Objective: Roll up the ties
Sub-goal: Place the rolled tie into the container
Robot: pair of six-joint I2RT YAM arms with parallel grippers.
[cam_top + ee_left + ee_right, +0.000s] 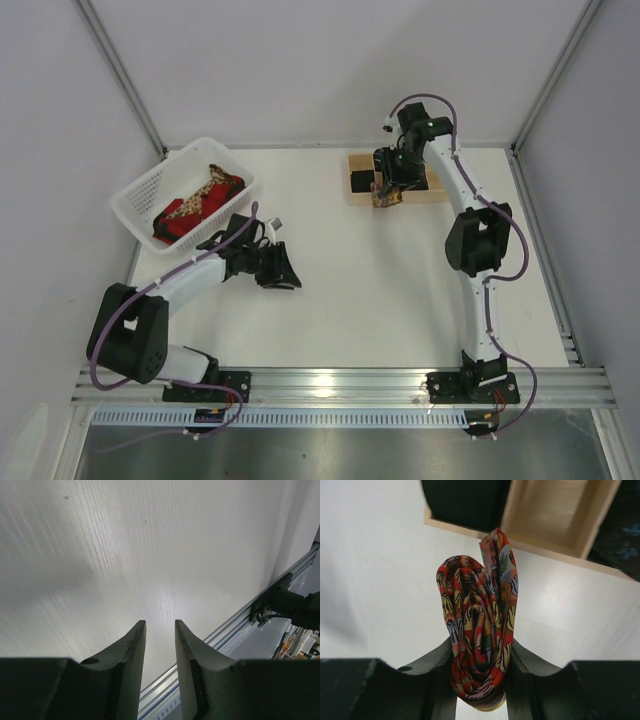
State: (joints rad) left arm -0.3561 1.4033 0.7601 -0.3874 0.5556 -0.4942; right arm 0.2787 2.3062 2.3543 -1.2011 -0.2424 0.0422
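right gripper (481, 650) at 1 o'clock pinches a rolled floral tie (477, 605) over the tray (555, 525) beside dark rolls; left gripper (160, 625) slightly spread, empty; ties (195, 210) in the basket (135, 195) at 10 o'clock unrolled.

Past the right claw (481, 652), the tray (550, 520) has one open compartment beside the black rolled tie (465, 502).

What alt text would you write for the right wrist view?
The right hand grips a rolled, multicoloured floral tie between its black fingers, over a white table. Beyond it lies a wooden tray holding a black object.
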